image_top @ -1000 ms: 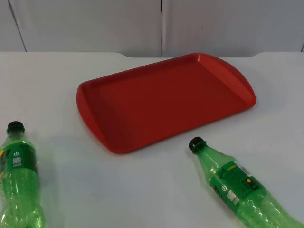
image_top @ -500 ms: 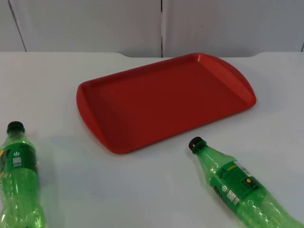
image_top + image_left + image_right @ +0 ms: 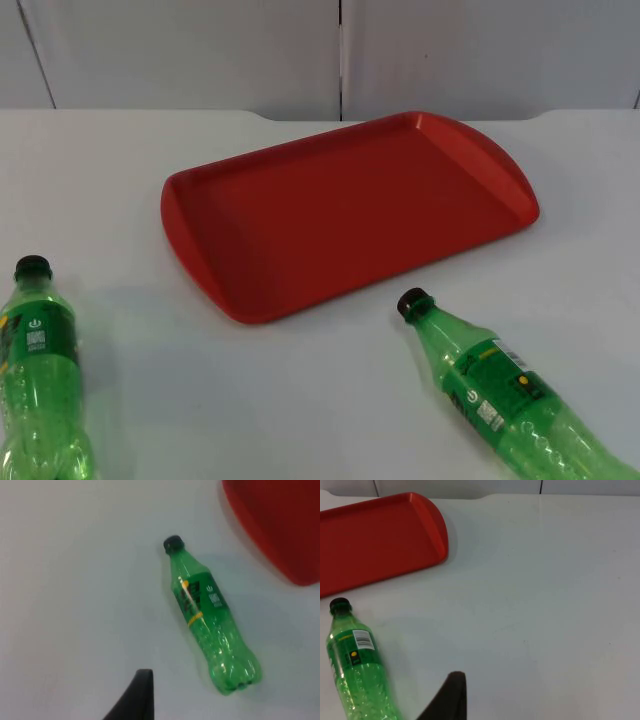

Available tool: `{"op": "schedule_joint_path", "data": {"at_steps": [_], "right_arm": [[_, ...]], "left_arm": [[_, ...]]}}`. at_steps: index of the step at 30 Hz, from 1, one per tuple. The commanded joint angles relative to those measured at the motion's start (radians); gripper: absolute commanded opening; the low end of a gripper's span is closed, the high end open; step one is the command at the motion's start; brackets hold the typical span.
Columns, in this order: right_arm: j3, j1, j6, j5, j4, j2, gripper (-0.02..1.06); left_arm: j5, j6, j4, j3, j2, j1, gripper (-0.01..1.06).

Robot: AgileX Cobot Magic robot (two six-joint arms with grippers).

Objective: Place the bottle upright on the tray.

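A red tray lies flat in the middle of the table with nothing on it. Two green bottles with black caps lie on their sides. The left bottle is at the front left, cap pointing toward the back. The right bottle is at the front right, its cap close to the tray's front rim. My left gripper hangs above the table, apart from the left bottle and the tray corner. My right gripper hangs beside the right bottle, apart from it, with the tray beyond.
The white table top ends at a grey partition wall behind the tray. The right bottle's base reaches the picture's front edge in the top view.
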Motion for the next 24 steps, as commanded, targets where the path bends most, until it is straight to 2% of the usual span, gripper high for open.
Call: {"op": "schedule_joint_path", "data": {"at_steps": [1,20,24], "right_arm": [[0.001,-0.006,-0.001,-0.004,0.004,-0.003,1.01],[0.001,-0.006,-0.001,-0.004,0.004,-0.003,1.01],[0.001,-0.006,-0.001,-0.004,0.004,-0.003,1.01]], "left_arm": [[0.000,0.008,-0.023,-0.005,0.041,0.003,1.05],[-0.093,0.069,-0.057,-0.005,0.403,0.003,1.05],[-0.150,0.083,-0.094,-0.005,0.497,0.003,1.05]]}}
